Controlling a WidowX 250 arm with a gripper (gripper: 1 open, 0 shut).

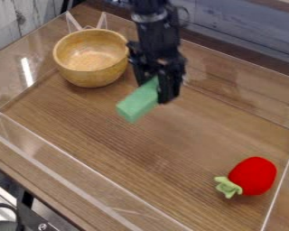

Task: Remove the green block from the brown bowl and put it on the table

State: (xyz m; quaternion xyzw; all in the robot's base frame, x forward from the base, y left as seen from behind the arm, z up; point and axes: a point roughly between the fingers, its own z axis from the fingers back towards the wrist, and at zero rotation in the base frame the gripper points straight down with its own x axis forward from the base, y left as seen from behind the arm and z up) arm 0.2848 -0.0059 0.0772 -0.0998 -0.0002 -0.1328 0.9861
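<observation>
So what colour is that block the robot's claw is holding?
Light green block, clearest in the camera view.

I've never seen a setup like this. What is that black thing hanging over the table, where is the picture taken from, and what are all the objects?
The black thing is a robot arm ending in a gripper, a two-fingered claw pointing down. It is shut on the green block, which hangs tilted, low over the table. The single camera looks down at the table from one side. At the back left sits the brown bowl, with nothing inside it. Near the front right corner lies a red strawberry toy with green leaves. Clear low plastic walls ring the wood-grain tabletop.
</observation>
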